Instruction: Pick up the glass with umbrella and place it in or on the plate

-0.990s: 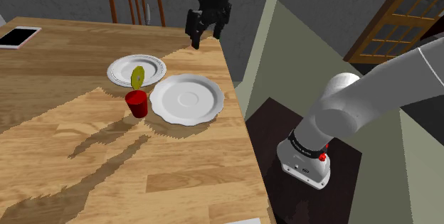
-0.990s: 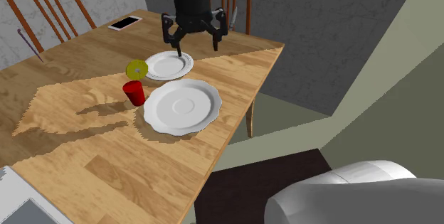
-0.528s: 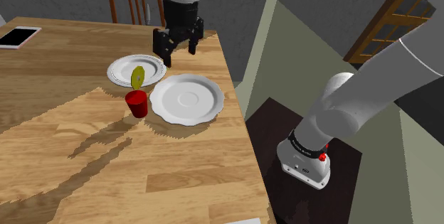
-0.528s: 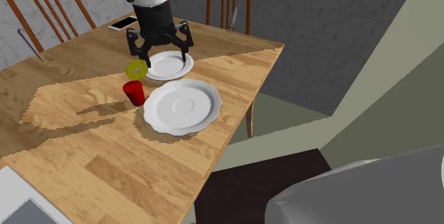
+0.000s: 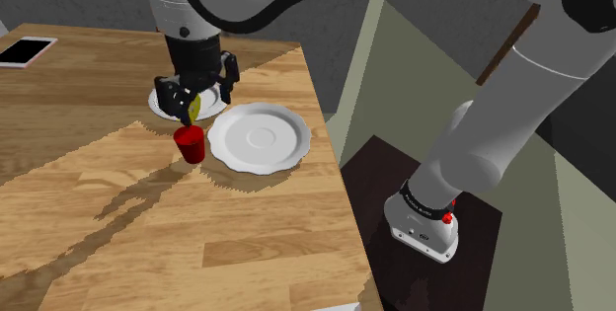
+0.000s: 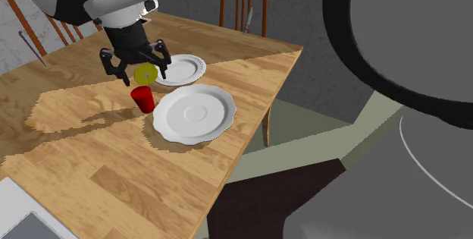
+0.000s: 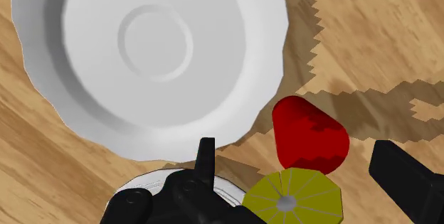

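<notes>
Though spread wide, gripper (image 7: 297, 151) astride red glass (image 7: 311, 136), plate (image 7: 92, 94) rim adjacent.

Glass (image 5: 190, 144) sits on the table (image 5: 247, 250), just beside the big plate (image 5: 260, 136) on the shoulder view's left, with the small plate (image 6: 186, 68) right behind both. Gripper (image 6: 144, 77) hangs over the glass. Phone (image 5: 25, 51) is well apart, at the far left edge.

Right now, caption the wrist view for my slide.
Open gripper hovers over the red glass with its yellow umbrella, beside the large white plate on the wooden table.
</notes>
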You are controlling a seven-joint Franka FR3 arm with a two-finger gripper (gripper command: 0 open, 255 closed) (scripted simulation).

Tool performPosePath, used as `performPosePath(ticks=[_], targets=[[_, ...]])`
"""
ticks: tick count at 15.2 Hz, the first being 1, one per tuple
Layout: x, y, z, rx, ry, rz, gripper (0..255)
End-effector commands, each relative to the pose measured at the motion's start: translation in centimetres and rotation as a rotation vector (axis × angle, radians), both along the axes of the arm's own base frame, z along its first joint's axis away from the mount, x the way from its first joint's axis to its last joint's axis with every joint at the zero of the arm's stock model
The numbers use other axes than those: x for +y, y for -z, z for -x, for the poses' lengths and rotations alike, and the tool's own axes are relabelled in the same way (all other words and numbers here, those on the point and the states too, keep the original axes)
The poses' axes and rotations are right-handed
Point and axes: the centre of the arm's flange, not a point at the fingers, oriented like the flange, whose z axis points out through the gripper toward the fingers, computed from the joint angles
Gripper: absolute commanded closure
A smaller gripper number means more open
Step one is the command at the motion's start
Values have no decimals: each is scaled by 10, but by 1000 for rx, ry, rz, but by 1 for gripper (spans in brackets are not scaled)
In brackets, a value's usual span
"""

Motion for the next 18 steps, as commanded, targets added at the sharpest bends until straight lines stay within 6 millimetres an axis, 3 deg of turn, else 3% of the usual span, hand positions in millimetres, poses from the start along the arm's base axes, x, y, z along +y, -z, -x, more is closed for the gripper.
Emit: performPosePath(ticks=[1, 2, 10, 17, 18], targets=[[27, 11, -6, 11, -6, 0, 0], [34, 14, -8, 14, -9, 0, 0], [34, 54, -8, 14, -9, 0, 0], [34, 54, -8, 14, -9, 0, 0], [34, 54, -8, 14, -9, 0, 255]])
